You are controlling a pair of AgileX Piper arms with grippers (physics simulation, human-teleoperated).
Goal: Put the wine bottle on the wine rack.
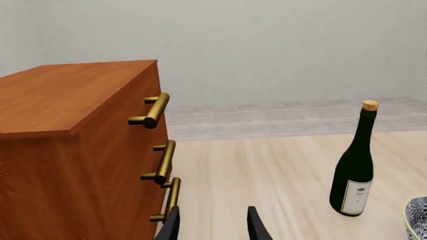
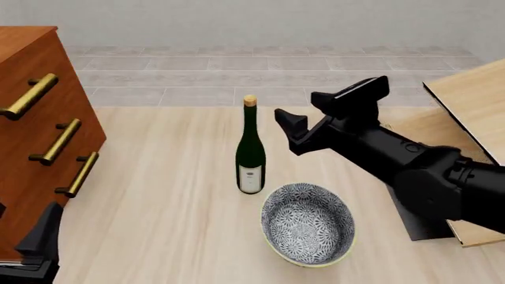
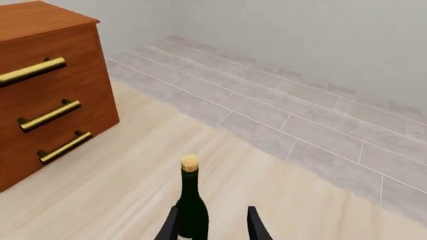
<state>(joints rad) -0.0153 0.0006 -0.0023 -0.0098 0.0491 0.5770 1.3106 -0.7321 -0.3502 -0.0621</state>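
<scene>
1. My right gripper is open and holds nothing. It hangs in the air just beside the wine bottle, up near the neck. In my right wrist view the bottle neck sits by one finger, not in the middle of the gap.
2. My left gripper is low at the near left corner. Its fingers are apart and it holds nothing too.
3. Close to me on the surface is a blue and white bowl. It is just beside the foot of the bottle.
4. The bottle stands up straight in the middle of the surface, cork on top, white label facing me.
5. The brown cabinet with gold handles is off to the left, well apart from the bottle.
6. The wine rack is on the right, partly behind my arm. I see pale wood and a black base.
7. What could go wrong, I think: the bottle is tall and thin. If I close while it is off to one side, a finger could push it over, maybe into the bowl. If I hold only the smooth neck, it might slip or swing on the way to the rack.
</scene>
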